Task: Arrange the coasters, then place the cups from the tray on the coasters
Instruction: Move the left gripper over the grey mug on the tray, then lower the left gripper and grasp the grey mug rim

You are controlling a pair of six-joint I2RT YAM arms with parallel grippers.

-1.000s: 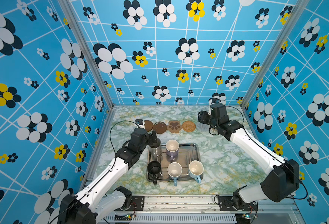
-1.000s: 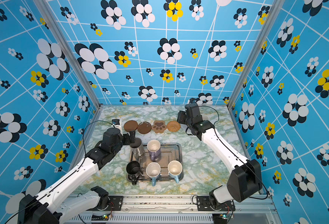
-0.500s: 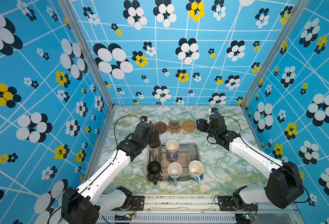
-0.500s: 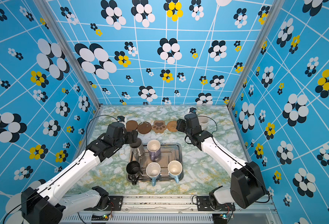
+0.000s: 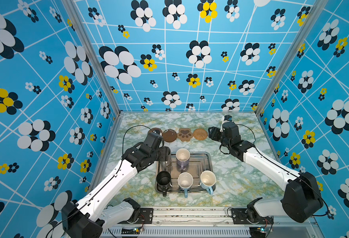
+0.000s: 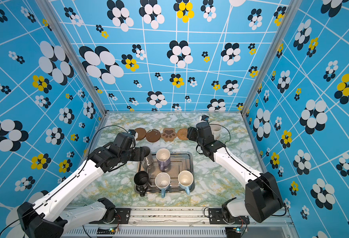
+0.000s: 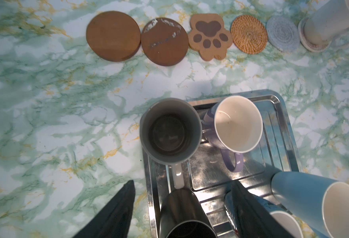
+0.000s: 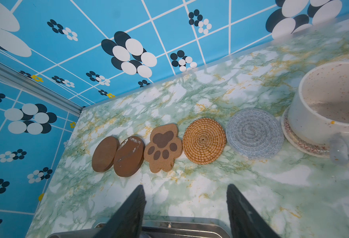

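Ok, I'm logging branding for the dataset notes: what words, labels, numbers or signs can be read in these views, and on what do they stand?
None: no readable text in any view.
paw-print coaster: a paw picture only, no words.
pale coaster under the cream mug: red zigzag stitching, no letters.
tray: plain metal, no stamp visible.
front rail: any marking too small to read.

Lab test cell (an enclosed booth): printed flower walls (image 5: pixel 169 61), aluminium posts (image 5: pixel 93 61), arms (image 5: pixel 111 181) bolted to a rail (image 5: pixel 190 214)
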